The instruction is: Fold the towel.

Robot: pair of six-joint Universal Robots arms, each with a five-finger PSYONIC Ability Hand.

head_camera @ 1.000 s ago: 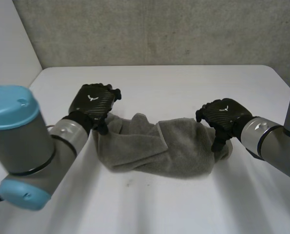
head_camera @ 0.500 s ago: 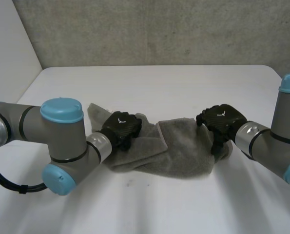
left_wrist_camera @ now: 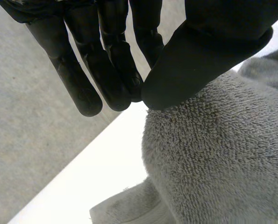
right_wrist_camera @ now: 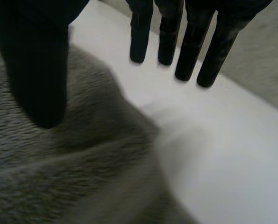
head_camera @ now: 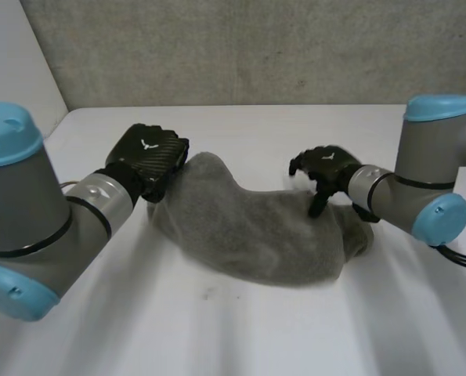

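Desk (head_camera: 240, 329): white, with the towel lying across its middle.
Towel (head_camera: 248, 231): grey terry, bunched into one long heap that runs from one hand to the other. Its left end is humped upward and its right end lies low beside the right arm.
Left hand (head_camera: 149, 157): at the humped left end, touching the cloth. The contact is poorly seen, so I cannot tell whether it grips.
Right hand (head_camera: 326, 163): open at the towel's far edge, fingers (right_wrist_camera: 191, 46) straight over bare desk, thumb over the cloth, holding nothing.
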